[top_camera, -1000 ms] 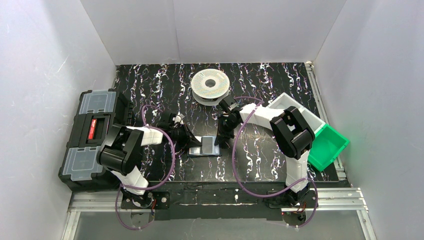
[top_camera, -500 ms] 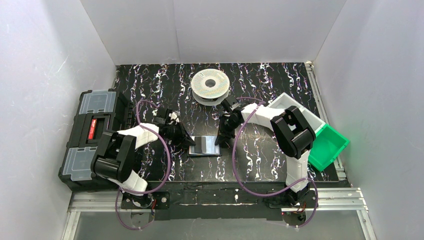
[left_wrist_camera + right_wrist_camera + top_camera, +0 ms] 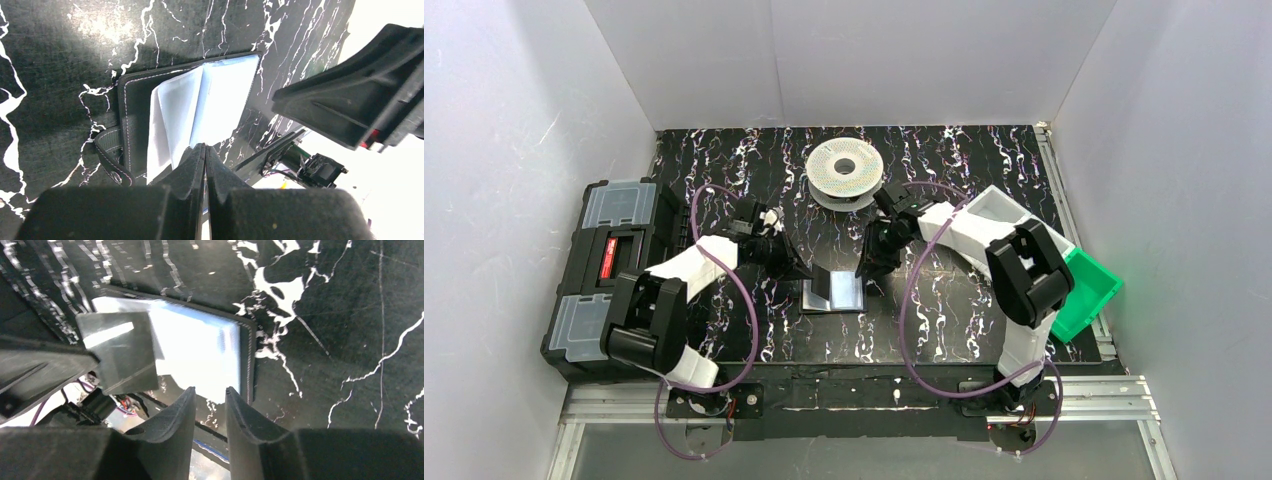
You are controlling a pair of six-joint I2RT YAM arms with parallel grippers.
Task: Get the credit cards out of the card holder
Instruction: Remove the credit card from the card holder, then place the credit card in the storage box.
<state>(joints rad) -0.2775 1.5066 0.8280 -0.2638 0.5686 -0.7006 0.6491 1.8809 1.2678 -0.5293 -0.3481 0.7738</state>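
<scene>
Left gripper (image 3: 798, 269) fingers pressed together at card holder's (image 3: 834, 293) 10 o'clock; right gripper (image 3: 868, 272) at 2 o'clock, slightly spread, empty; I'd square it to the pocket edge.

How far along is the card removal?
Done: the card holder lies open on the table. In hand: the left gripper is shut, seemingly pinching a lifted inner sleeve; the right gripper hovers slightly open at the holder's edge, holding nothing. Left: no credit card shows outside the holder, so pulling them remains.
</scene>
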